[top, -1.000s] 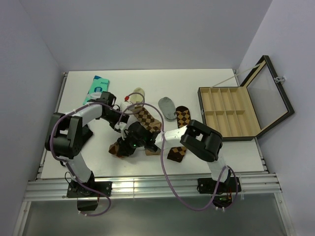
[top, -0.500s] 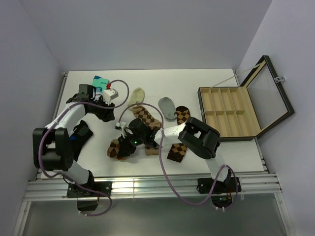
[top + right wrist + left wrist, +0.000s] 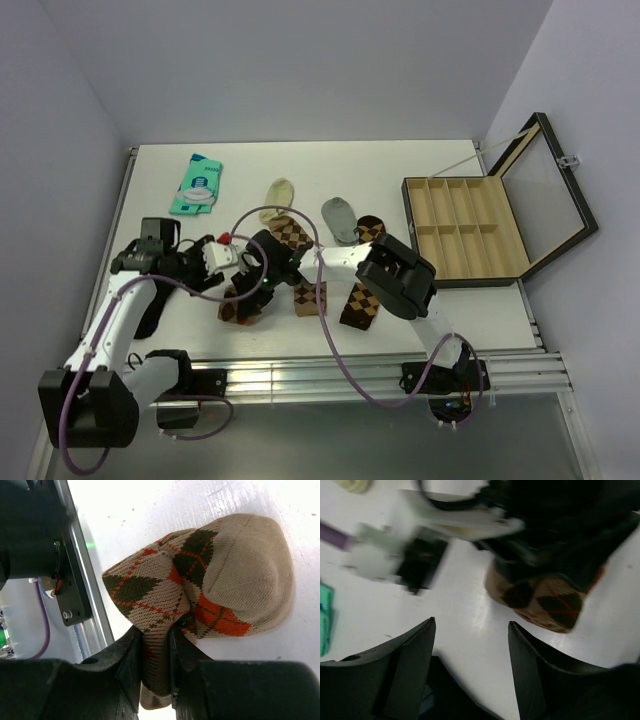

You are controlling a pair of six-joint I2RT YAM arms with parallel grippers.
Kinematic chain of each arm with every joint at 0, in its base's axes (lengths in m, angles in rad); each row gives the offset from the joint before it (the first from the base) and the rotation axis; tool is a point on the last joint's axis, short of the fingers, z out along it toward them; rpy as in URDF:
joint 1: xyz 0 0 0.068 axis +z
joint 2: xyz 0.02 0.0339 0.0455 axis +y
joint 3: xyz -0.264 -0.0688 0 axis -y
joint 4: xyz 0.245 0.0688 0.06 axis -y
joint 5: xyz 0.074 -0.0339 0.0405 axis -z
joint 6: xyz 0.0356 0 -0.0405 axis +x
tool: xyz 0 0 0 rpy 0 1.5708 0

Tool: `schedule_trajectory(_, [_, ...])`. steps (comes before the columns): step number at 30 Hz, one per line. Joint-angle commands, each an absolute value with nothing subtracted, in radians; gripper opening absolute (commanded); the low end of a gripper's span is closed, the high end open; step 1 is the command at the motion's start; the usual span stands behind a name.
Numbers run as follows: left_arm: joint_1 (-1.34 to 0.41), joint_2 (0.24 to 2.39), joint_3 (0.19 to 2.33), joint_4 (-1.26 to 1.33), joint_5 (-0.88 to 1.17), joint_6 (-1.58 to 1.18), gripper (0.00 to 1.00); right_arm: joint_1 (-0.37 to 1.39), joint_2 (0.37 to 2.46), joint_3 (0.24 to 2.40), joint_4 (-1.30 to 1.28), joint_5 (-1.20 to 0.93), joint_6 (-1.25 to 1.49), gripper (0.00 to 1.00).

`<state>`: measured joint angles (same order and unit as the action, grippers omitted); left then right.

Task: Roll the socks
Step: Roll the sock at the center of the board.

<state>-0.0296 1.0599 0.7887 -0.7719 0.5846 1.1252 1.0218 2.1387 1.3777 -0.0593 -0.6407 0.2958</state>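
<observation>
Gripping the red-orange argyle sock (image 3: 220,590): right gripper (image 3: 155,647) has its jaws pinched on a fold of it, and fabric fills the narrow gap. The rest of the sock bunches just past the fingertips, tan toe end farthest out, lying on the white table (image 3: 150,505).

Left gripper (image 3: 472,625): jaws wide apart, bare tabletop and part of a black sock showing between them. In the left wrist view the same sock sits ahead of the jaws, off toward the finger on the right of that view, touching neither finger. The right arm's dark body is over it. That view is blurred, so detail is poor.

Top view: the two grippers face each other, close, with the bunched sock under the right one. Tan sock with dark brown diamonds (image 3: 292,233) lies beside the right gripper's wrist. Dark brown sock with tan diamonds (image 3: 360,295) is farther back along that arm. Green packet (image 3: 197,184) is well beyond the left jaws. Open wooden box (image 3: 470,230) is far off on the right arm's side.
</observation>
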Motion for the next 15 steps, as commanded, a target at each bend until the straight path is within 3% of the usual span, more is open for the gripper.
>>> schedule_trajectory(1, [-0.032, 0.967, 0.715, -0.908, 0.653, 1.334, 0.66, 1.029, 2.261, 1.341, -0.397, -0.522, 0.265, 0.01])
schedule_trajectory(15, [-0.032, 0.841, 0.603, -1.120, 0.756, 1.532, 0.76, 1.026, 2.318, 1.434, -0.460, -0.520, 0.288, 0.04])
